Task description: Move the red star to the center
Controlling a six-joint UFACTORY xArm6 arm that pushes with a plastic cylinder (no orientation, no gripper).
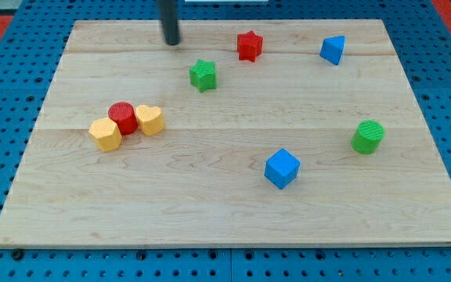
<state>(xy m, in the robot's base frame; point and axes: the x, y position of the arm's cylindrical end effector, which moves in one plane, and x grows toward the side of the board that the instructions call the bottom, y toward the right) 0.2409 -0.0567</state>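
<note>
The red star (249, 45) lies near the view's top edge of the wooden board (225, 204), a little right of middle. My tip (171, 42) is moving just over the board at the view's top, left of the red star and apart from it. The green star (203, 75) lies below and between them.
A red cylinder (122, 117) sits between a yellow hexagon block (106, 133) and a yellow heart block (149, 120) at the left. A blue block (333, 49) is at the top right, a green cylinder (368, 136) at the right, a blue cube (281, 168) lower middle.
</note>
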